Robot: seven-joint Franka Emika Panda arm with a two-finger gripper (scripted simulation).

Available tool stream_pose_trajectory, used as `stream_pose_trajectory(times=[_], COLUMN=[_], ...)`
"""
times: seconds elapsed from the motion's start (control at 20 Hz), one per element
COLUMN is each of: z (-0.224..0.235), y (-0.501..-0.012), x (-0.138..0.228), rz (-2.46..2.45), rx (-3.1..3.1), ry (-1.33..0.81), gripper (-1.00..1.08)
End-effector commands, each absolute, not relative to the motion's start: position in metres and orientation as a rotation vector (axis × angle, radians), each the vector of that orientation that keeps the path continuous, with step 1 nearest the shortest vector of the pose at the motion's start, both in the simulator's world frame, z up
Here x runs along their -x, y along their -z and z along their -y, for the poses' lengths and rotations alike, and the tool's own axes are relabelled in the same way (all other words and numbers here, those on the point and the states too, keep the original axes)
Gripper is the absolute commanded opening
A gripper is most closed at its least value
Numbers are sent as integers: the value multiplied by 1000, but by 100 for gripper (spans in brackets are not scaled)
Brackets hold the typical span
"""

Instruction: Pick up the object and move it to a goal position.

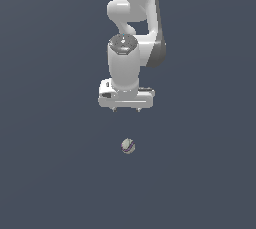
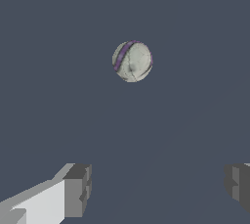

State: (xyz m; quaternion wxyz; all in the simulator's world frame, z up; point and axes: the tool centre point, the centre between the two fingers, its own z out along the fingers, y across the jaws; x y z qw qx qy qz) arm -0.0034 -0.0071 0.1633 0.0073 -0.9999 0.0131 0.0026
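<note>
The object is a tiny whitish-grey ball (image 1: 128, 146) with a purple stripe, lying on the dark grey floor. In the wrist view the ball (image 2: 132, 61) shows its stripe and darker patches. My gripper (image 1: 126, 109) hangs above the floor on the white arm, well apart from the ball, which lies below it in the exterior view. The two fingers (image 2: 78, 189) stand wide apart with nothing between them; the gripper (image 2: 158, 186) is open and empty.
A plain dark grey floor (image 1: 50, 173) fills both views. The white arm (image 1: 132, 18) rises out of the exterior view's top. No other objects show.
</note>
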Motion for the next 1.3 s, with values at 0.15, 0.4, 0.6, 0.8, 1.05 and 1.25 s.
stream_pose_trajectory(times=[0.15, 0.4, 0.6, 0.8, 1.05, 1.25], z=[3, -13, -14, -13, -12, -10], y=[-164, -168, -169, -167, -163, -157], x=[3, 3, 4, 1, -7, -18], rz=[-21, 69, 81, 48, -41, -154], rx=[3130, 3141, 3142, 3141, 3139, 3133], ry=[-10, -19, -20, -19, -19, -19], gripper=[100, 100, 100, 100, 100, 100])
